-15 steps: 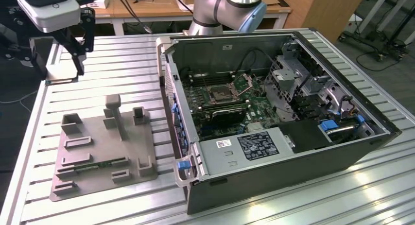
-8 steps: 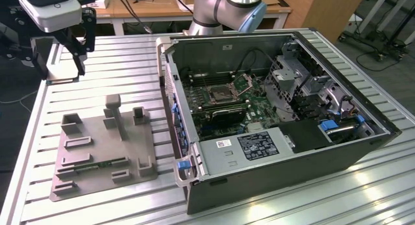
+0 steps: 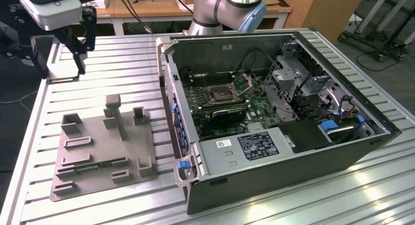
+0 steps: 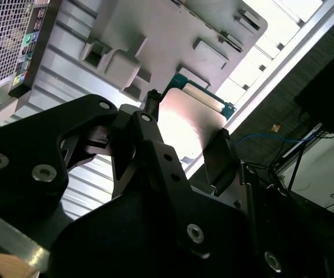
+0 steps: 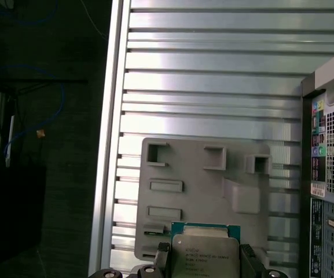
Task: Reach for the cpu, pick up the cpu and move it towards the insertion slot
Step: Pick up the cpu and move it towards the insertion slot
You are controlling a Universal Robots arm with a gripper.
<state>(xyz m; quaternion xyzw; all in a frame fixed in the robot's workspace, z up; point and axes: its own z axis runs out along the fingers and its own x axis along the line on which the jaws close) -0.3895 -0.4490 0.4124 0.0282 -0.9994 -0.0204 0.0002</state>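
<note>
Gripper [image 5: 204, 258] fingers [image 5: 162, 259] clamp the cpu [image 5: 204, 244] by opposite edges over the table [image 3: 104, 74]; slot [image 3: 224, 92] lies well apart, toward the exterior view's right.

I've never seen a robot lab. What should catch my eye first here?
The opened computer case dominates the exterior view's right, its silver insertion slot open on the green board. At that view's upper left the gripper hangs over the slatted table, and the first wrist view shows the cpu clamped in it.

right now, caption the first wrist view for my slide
Gripper holds the cpu by two opposite edges, grey tray and slatted table beyond it
</note>
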